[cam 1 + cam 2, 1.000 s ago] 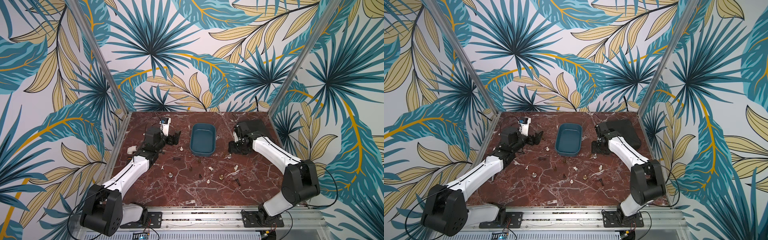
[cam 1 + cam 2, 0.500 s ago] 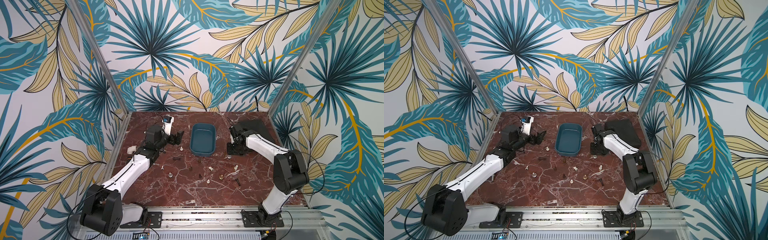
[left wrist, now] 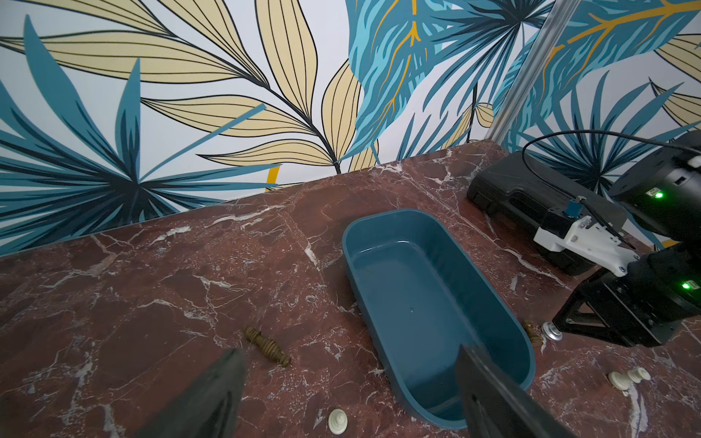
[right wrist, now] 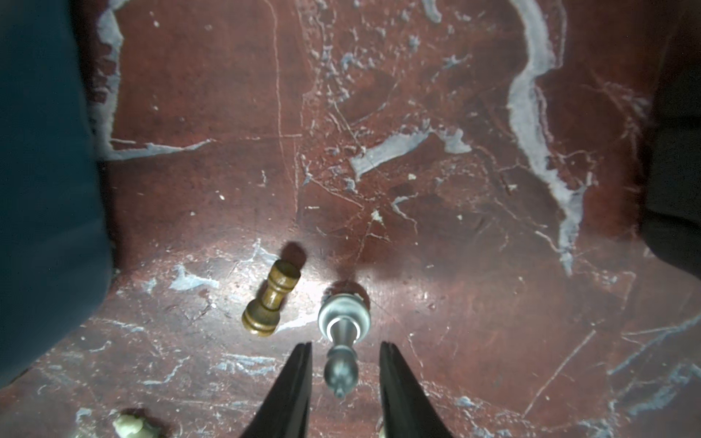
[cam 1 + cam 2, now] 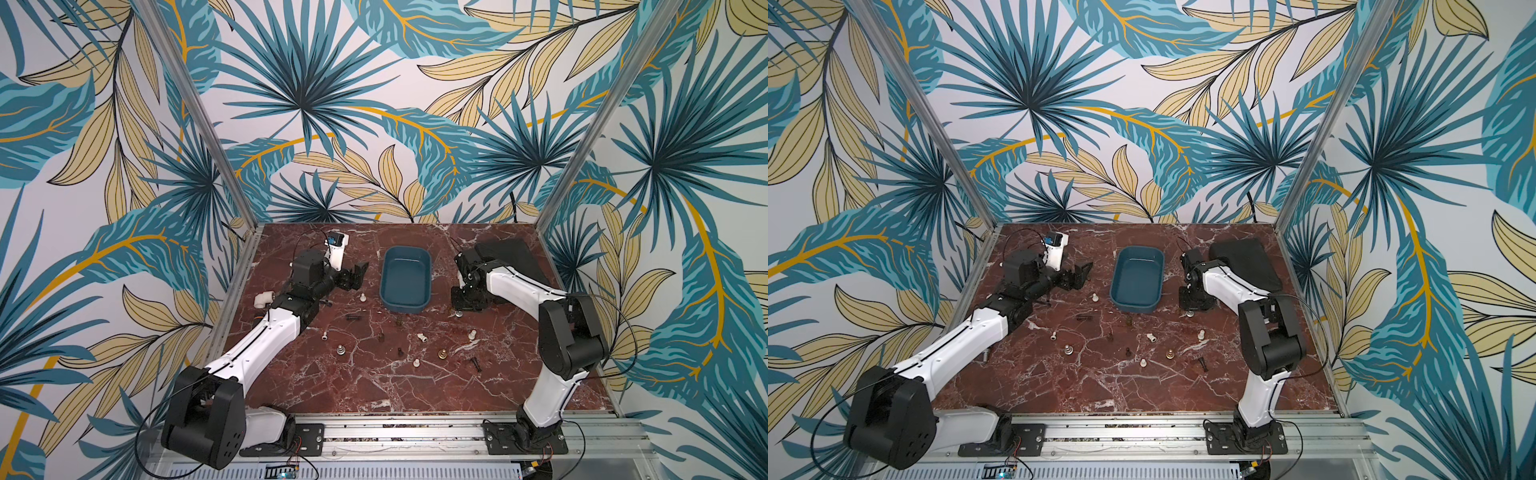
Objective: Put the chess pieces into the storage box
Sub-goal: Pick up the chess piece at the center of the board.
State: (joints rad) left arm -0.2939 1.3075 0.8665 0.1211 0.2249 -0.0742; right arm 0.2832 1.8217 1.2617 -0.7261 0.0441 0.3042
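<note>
Since a second ago the right arm's elbow has swung inward and the right gripper (image 4: 345,344) has narrowed. Its jaws now flank an upright silvery piece (image 4: 343,322), with slim gaps either side, so nothing is gripped yet. That piece stands at four o'clock from the storage box (image 5: 403,307), which looks empty. The closing should centre on the stem, clear of the toppled brown piece (image 4: 273,299) on the box side. The left gripper (image 5: 357,274) hovers spread wide and empty at nine o'clock. Other chess pieces (image 5: 442,354) lie scattered at six o'clock. In both top views the wrist hides the grasp.
</note>
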